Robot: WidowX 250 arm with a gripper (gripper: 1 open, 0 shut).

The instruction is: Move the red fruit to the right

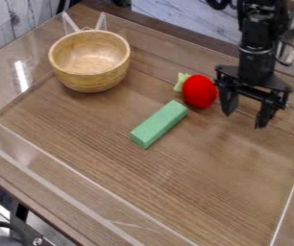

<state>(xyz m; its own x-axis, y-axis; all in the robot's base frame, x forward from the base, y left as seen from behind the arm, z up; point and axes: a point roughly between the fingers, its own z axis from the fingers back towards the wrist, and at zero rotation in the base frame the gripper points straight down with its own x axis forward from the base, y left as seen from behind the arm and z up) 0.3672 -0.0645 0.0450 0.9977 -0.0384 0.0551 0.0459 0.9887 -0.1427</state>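
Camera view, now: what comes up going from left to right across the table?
Bowl, green block, red fruit, jaws.
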